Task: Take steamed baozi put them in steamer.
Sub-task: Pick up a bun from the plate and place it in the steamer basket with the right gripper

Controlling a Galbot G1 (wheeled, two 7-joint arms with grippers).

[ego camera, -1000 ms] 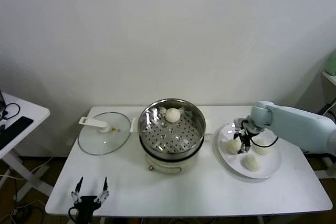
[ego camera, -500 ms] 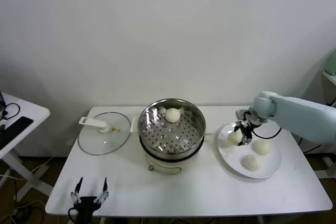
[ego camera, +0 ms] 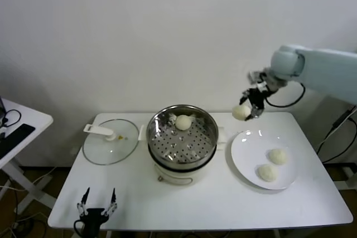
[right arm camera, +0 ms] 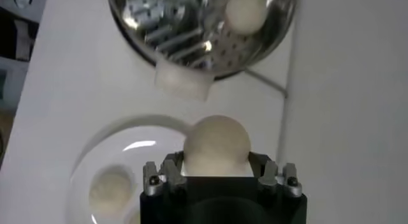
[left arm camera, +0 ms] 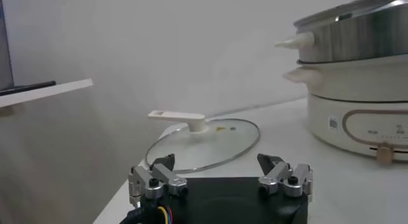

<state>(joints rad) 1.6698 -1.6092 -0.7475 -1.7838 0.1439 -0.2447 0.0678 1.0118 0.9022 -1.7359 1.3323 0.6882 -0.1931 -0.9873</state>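
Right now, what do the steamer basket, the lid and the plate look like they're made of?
Steamer basket: shiny stainless steel by its mirror glints and perforated floor. Lid: clear glass, table visible through it, with a white, probably plastic handle. Plate: glossy white, likely ceramic.

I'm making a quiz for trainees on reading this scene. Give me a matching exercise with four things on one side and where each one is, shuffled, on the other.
Things:
1. Glass lid with white handle
2. Creamy-white round bun in the right hand
3. Round shiny stainless-steel steamer basket
4. Left hand

Places:
A. Atop the white electric pot base
B. Low at the white table's near left edge, open and empty
C. Flat on the table, left of the steamer
D. In the air, above the gap between the steamer and the flat white plate

Pairs: 1-C, 2-D, 3-A, 4-B
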